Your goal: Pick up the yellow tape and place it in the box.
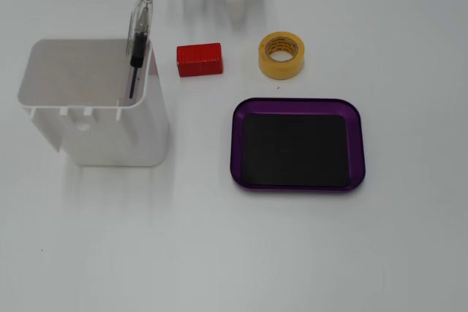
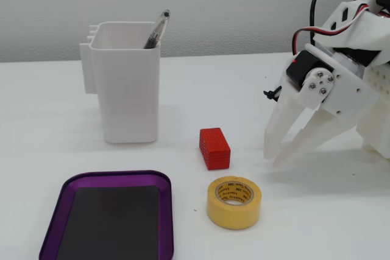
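I see the gripper (image 2: 281, 158) shut, empty; the yellow tape (image 2: 234, 202) looks light, stiff; I'd pinch one wall through the core.

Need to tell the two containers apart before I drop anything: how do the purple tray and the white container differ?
The purple tray is shallow, lies flat and holds nothing on its black mat; the white container is tall and deep, with a pen standing inside. In the overhead-style fixed view, the tray sits just below the yellow tape; the container stands far left. Both are open-topped.
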`<state>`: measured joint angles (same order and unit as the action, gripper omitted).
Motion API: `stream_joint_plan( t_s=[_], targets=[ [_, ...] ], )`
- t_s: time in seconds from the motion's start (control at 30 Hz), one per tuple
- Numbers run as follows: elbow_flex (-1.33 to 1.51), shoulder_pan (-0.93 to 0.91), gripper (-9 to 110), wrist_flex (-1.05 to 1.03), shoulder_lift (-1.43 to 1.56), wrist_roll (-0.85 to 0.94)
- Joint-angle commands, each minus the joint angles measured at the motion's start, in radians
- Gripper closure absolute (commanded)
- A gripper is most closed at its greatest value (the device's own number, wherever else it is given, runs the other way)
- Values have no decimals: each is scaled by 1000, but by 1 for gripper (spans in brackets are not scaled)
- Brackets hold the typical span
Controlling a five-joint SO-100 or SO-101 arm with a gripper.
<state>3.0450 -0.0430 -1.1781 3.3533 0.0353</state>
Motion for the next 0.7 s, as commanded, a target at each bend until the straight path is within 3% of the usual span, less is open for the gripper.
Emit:
stream_joint_plan(
  t_s=[0.0,0.27,0.43,0.67],
  targets=[
    [-35,64,102,198,81,100],
    [-52,55,102,184,80,101],
    [-258,37,102,112,21,110],
    [-641,29,102,46,-512,117]
  ],
)
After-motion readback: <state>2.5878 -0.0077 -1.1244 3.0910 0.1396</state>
